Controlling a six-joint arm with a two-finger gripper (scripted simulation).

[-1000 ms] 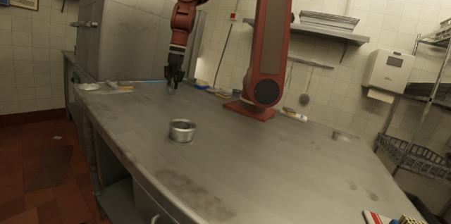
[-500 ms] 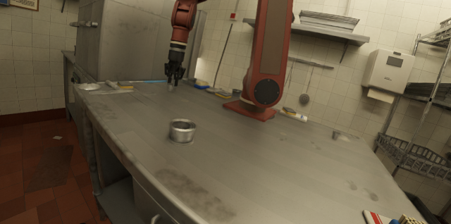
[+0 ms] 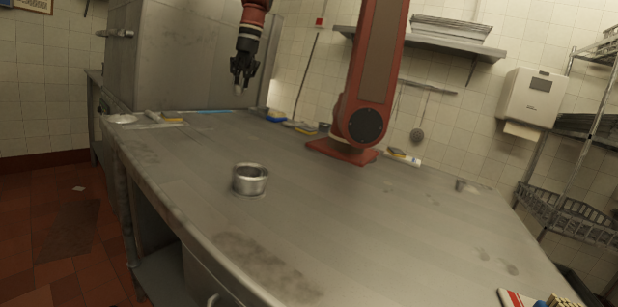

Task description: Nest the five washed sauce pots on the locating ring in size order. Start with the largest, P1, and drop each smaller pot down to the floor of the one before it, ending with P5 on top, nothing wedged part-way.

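Note:
A stack of steel sauce pots (image 3: pixel 249 179) stands on the locating ring near the front left edge of the steel table, with at least one smaller pot showing inside the outer one. High above the far left part of the table, my gripper (image 3: pixel 241 86) is closed on a small steel pot (image 3: pixel 239 88) that hangs between its fingers, well behind and above the stack. How many pots sit in the stack is not clear from here.
A large steel cabinet (image 3: pixel 183 41) stands behind the table's far left corner, close to the gripper. The arm's red base (image 3: pixel 345 148) sits at the far edge, among sponges (image 3: pixel 276 116). A small steel item (image 3: pixel 464 185) lies on the right.

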